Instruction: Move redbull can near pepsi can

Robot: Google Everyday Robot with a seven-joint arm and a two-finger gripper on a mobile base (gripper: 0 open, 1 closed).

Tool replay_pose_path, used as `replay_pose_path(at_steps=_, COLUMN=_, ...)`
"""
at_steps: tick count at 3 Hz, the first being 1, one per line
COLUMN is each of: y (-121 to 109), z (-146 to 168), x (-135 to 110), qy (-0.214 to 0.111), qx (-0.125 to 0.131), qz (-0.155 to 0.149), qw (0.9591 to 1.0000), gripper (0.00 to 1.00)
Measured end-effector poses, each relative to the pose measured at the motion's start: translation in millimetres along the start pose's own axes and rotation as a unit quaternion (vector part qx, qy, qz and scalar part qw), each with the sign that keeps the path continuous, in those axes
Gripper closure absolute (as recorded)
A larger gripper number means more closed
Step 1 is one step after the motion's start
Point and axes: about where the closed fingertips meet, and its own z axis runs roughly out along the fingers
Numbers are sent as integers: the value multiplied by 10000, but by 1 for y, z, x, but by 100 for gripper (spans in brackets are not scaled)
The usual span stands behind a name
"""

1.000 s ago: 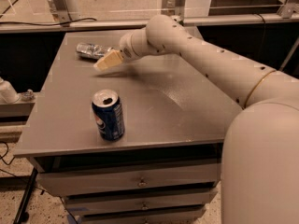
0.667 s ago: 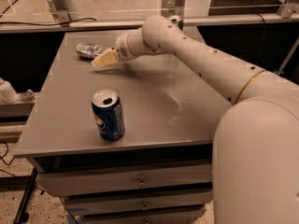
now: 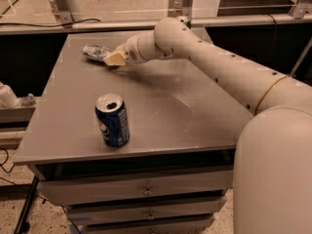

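Since the earlier frame the gripper (image 3: pixel 115 58) has edged slightly up the frame. Its pale tip now sits level with the redbull can (image 3: pixel 94 52) rather than just below it, while that can has shifted slightly right and the pepsi can is where it was. The tip meets the can's right end, seemingly touching it. Whether the gripper is spread or closed cannot be told from here, and nothing shows it holding the can.

The redbull can lies on its side in the upper left of the frame, on the far-left part of the table (image 3: pixel 195 111). It is near the far edge and set in from the left edge. Behind the gripper, the white arm (image 3: pixel 219 65) runs diagonally down to the right across the far-right part of the tabletop, ending in the large rounded body at lower right.

The pepsi can (image 3: pixel 112 120) stands upright in the lower-left middle of the frame, top opened, close to the front edge and well apart from the redbull can. Between the two cans lies a bare stretch of grey tabletop, and the surface to the pepsi can's right is bare as well — up to the arm's shadow. Drawers (image 3: pixel 146 191) sit under the front edge.
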Motion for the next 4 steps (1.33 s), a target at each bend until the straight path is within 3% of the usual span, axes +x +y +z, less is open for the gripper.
replay_pose_path(at_steps=1, y=10, z=-39, x=-2, qy=-70, qx=-8, qz=-47, qw=10000, gripper=85)
replay_pose_path(at_steps=2, y=24, z=-93, x=5, qy=-14, qx=-102, qz=-86, qw=9999, gripper=100)
replay_pose_path(at_steps=4, y=69, z=-202, x=49, qy=200, qx=-463, qz=-43, qw=9987, gripper=100)
